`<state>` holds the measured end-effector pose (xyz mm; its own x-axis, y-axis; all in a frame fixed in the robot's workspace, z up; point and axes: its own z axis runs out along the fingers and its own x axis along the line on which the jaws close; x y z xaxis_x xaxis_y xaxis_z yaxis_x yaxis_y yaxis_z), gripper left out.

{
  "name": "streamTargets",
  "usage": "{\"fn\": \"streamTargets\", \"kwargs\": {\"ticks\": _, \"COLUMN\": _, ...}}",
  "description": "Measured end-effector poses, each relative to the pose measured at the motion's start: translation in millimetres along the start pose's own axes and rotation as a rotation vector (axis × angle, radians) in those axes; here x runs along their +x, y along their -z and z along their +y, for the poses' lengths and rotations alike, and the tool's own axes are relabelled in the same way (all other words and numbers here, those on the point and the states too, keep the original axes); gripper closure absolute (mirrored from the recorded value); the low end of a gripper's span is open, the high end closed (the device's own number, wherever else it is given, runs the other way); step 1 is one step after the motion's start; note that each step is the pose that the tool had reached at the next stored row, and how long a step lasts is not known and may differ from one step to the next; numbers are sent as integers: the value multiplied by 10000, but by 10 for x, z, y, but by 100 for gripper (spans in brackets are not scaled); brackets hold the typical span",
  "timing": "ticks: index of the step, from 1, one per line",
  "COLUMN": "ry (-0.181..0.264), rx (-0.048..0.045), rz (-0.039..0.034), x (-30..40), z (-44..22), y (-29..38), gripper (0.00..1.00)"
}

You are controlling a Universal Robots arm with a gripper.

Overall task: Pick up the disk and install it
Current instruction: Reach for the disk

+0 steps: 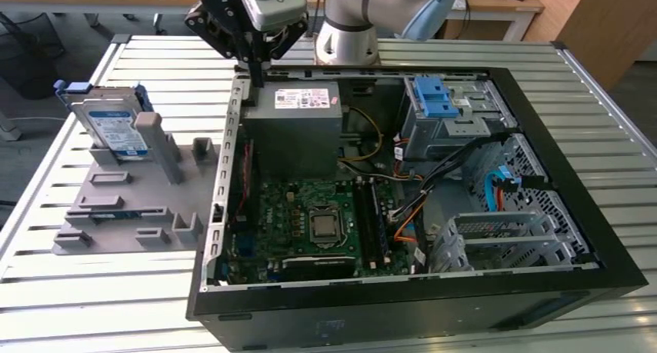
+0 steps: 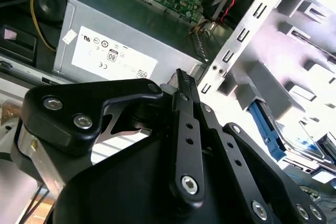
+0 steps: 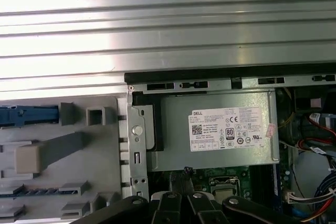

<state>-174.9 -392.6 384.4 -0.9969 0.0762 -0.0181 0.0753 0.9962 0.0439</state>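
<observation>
The disk (image 1: 111,126), silver with a white-and-blue label and a blue rail frame, stands on edge in a grey holder (image 1: 123,207) at the exterior view's left, beside the open computer case (image 1: 411,299). My gripper (image 1: 252,76) hangs above the far end of the case's left wall, by the power supply's corner and well apart from the disk. Its fingers are shut with nothing between them. In the second wrist view the gripper (image 2: 181,74) points past the power supply, and the disk (image 2: 296,142) lies off to one side. The first wrist view has the gripper (image 3: 184,172) and the disk's blue rail (image 3: 26,115).
Inside the case are a grey power supply (image 1: 292,126) with a white sticker, a green motherboard (image 1: 308,222), cables, a drive bay with a light-blue latch (image 1: 441,99) and a metal drive cage (image 1: 503,238). Everything sits on a slatted metal table (image 1: 103,307).
</observation>
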Motion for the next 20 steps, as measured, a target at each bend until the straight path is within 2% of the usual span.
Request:
{"fn": "streamTargets", "kwargs": {"ticks": 9, "ry": -1, "rx": 0, "rz": 21, "x": 118, "z": 39, "y": -7, "gripper": 89}}
{"fn": "streamTargets", "kwargs": {"ticks": 20, "ry": -2, "rx": 1, "rz": 30, "x": 321, "z": 63, "y": -15, "gripper": 89}}
